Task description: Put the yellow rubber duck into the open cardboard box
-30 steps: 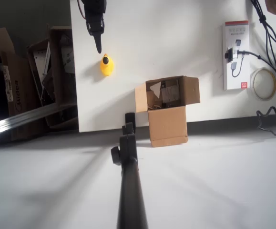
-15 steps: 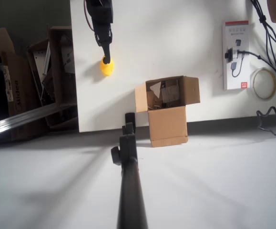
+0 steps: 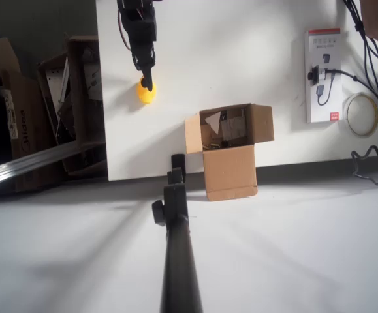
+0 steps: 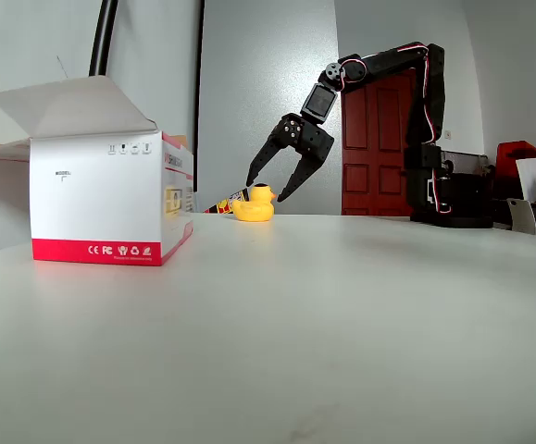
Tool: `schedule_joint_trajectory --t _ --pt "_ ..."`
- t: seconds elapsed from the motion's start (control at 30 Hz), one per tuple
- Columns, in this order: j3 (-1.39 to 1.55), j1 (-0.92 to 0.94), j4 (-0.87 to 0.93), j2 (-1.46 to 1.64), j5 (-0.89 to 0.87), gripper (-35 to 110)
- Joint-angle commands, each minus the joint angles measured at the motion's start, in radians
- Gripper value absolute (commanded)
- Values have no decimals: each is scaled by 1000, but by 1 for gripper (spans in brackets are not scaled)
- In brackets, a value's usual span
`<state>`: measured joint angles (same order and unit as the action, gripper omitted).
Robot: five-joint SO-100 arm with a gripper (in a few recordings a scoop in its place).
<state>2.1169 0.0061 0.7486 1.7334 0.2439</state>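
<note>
Gripper [image 4: 271, 188] spread wide over the yellow rubber duck [image 4: 255, 204], nothing grasped.
The duck was seen resting on the white table [image 3: 241, 59], well apart from the open cardboard box [image 3: 229, 151] at the table's edge.

Overhead: top of yellow rubber duck [image 3: 147, 95] hidden under the gripper [image 3: 148, 85], jaws' spread unreadable there; arm cut by upper edge. Open cardboard box [image 3: 228, 151] contents too cluttered to identify.

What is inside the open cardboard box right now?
The open cardboard box holds brownish cardboard scraps and a pale triangular piece, seen from overhead. Its floor is covered. The yellow rubber duck sits outside on the table.
</note>
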Motion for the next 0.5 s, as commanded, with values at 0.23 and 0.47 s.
schedule_joint_trajectory --t 0.23,0.47 --pt "-77 25 -23 -49 -5 25" --pt "-78 41 -23 -49 -3 21"
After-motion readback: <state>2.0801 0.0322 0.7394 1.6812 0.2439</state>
